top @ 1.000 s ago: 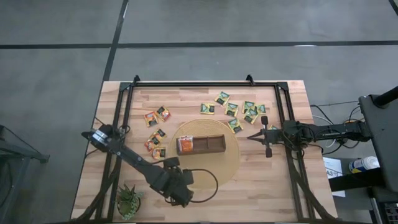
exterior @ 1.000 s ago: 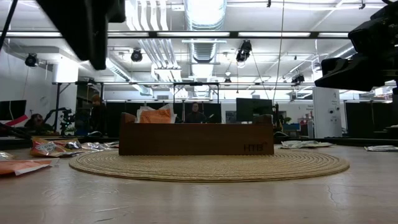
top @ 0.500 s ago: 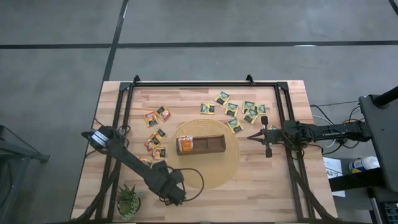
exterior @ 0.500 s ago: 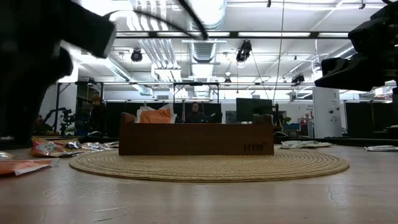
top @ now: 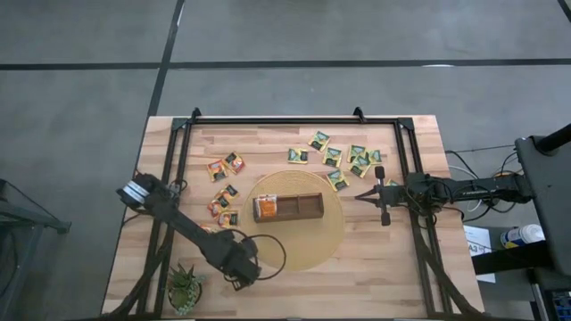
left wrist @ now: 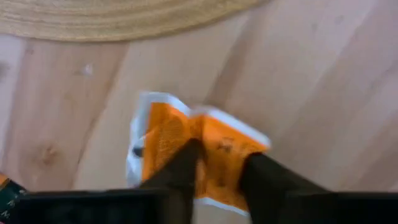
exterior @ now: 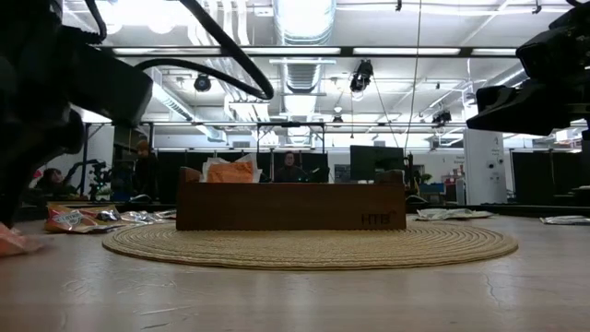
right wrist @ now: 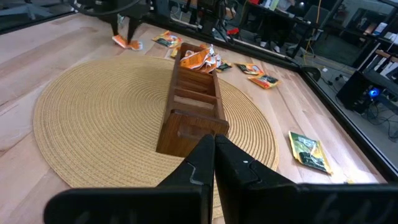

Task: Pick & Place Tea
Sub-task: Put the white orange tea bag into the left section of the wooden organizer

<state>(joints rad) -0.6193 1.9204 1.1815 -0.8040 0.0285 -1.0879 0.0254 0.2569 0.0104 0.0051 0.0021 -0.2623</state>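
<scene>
Left gripper [left wrist: 214,171]: down at the table near the front-left edge of the woven mat [top: 332,239], fingers [left wrist: 180,168] partly open and astride a crumpled orange sachet [left wrist: 205,146]; whether they grip it yet cannot be told
Right gripper [right wrist: 213,163]: fingers pressed together, holding nothing, waiting off the mat's right side and aimed at the wooden box [right wrist: 196,102]
Tea: one orange sachet already sits in the box's left end [top: 265,207]; other sachets lie loose left of the mat [top: 223,192] and behind it to the right [top: 343,156]
Risk: the sachet is bunched and lies flat on the wood, so the fingers might close on a loose fold only and let it slide out on lifting
Views: both wrists show the left fingers against sachet; from above the arm hides it; the low view shows just an orange corner [exterior: 14,242] at the far left
</scene>
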